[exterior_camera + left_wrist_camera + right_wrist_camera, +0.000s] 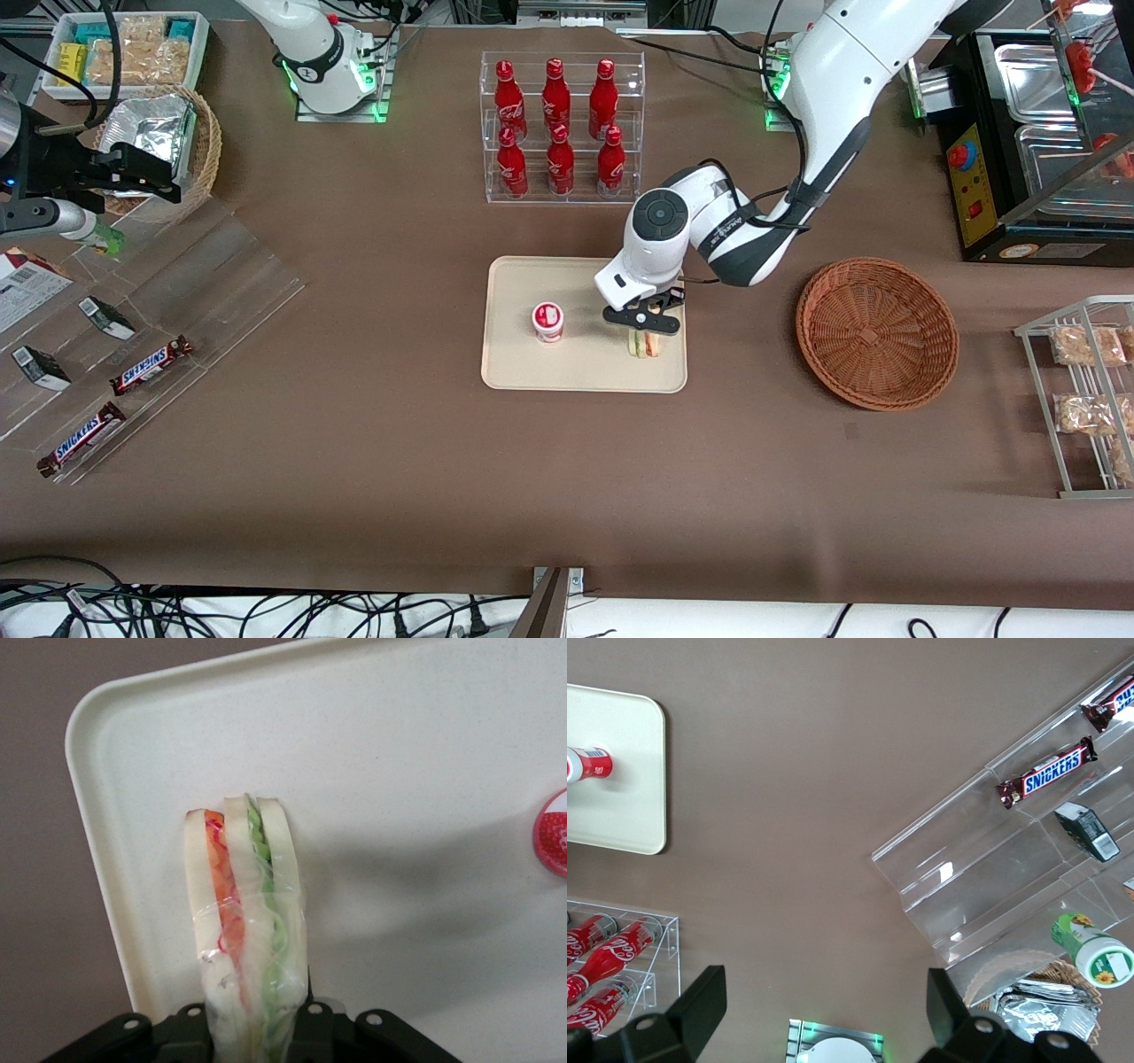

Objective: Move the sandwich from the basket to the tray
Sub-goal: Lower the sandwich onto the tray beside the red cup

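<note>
The sandwich [648,345] stands on edge on the cream tray [532,372], near the tray's corner that is closest to the front camera and the basket. My left gripper [645,326] is directly above it, shut on the sandwich. In the left wrist view the wrapped sandwich [244,904] runs up between the two black fingers [190,1032] of the gripper [252,1028], with its tip resting on the tray [399,771]. The reddish-brown wicker basket [886,292] sits beside the tray, toward the working arm's end of the table, with nothing in it.
A small red-and-white cup [548,322] stands on the tray beside the sandwich. A clear rack of red bottles [560,128] stands farther from the camera. A wire rack of snack packs [1085,399] and a black appliance [1019,133] flank the basket. Acrylic shelves with Snickers bars [151,365] lie toward the parked arm's end.
</note>
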